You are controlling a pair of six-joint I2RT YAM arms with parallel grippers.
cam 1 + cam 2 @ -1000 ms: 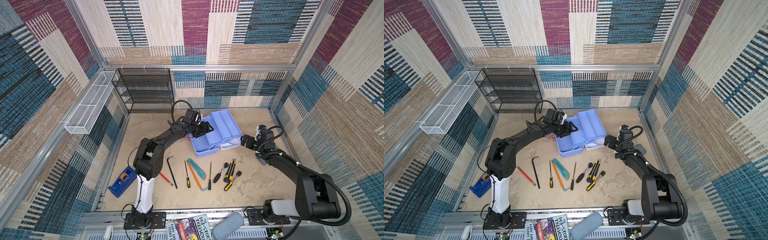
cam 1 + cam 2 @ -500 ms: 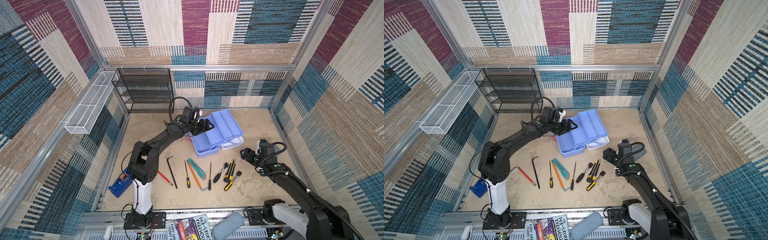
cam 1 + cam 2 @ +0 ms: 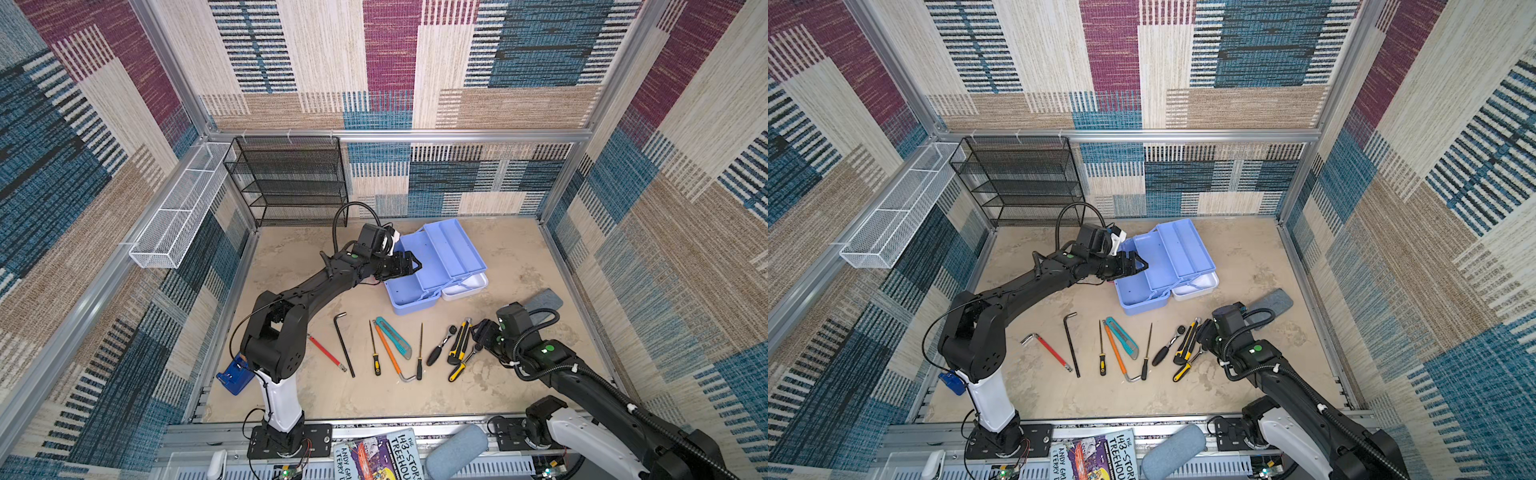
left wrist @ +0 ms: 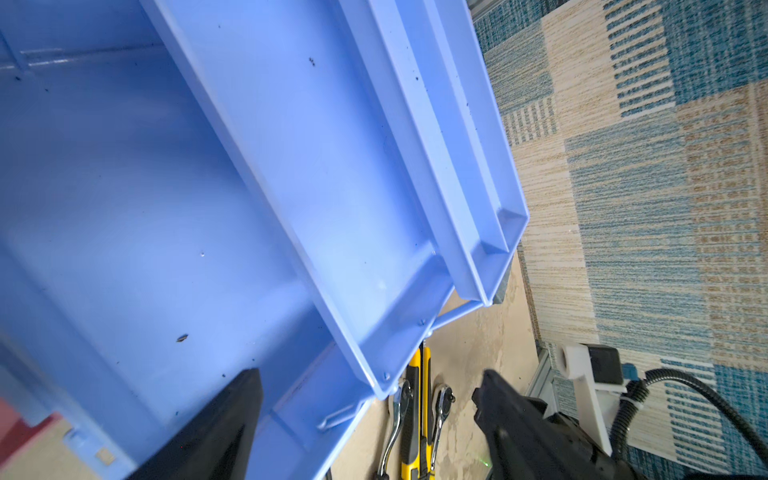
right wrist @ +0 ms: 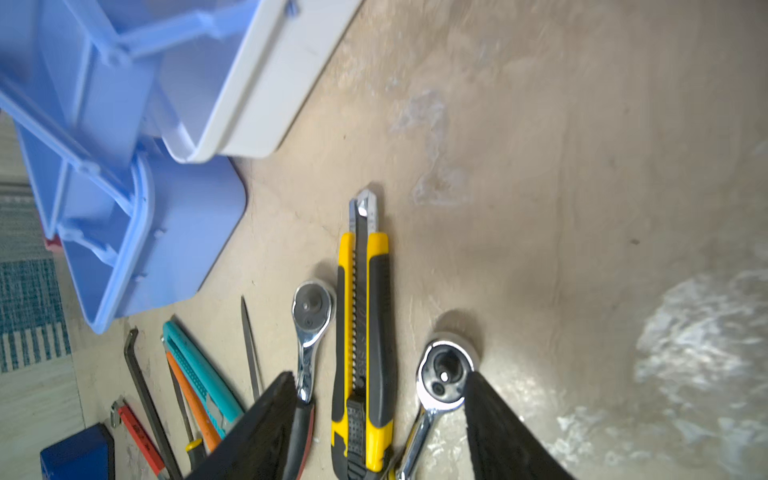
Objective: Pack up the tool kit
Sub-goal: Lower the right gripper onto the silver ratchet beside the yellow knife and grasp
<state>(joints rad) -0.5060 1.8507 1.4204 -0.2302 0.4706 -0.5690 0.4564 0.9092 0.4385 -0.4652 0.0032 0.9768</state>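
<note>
The tool kit [image 3: 440,266] [image 3: 1167,266] stands open at the back of the floor, its lavender-blue trays fanned out over the white lid [image 5: 249,83]. My left gripper [image 3: 415,265] [image 4: 368,374] hangs open over the box's left end, nothing between its fingers. Several slim tools lie in a row in front of the box. My right gripper [image 3: 478,332] [image 5: 378,376] is low over the row's right end, open. Its fingers straddle the yellow utility knife [image 5: 363,324], with a black-handled ratchet [image 5: 311,311] at one finger and a second ratchet [image 5: 444,370] at the other.
A teal cutter [image 3: 395,336], an orange-handled hex key [image 3: 386,349], a black hex key [image 3: 343,340] and a red tool [image 3: 326,351] lie further left. A dark blue tape dispenser [image 3: 235,376] sits front left, a grey pouch [image 3: 540,305] behind my right arm, a black mesh shelf [image 3: 291,183] at the back wall.
My right gripper has drawn back from the box's right end toward the front and dropped over the knife and ratchets, its jaws narrowing. The left gripper stays at the box, slightly wider.
</note>
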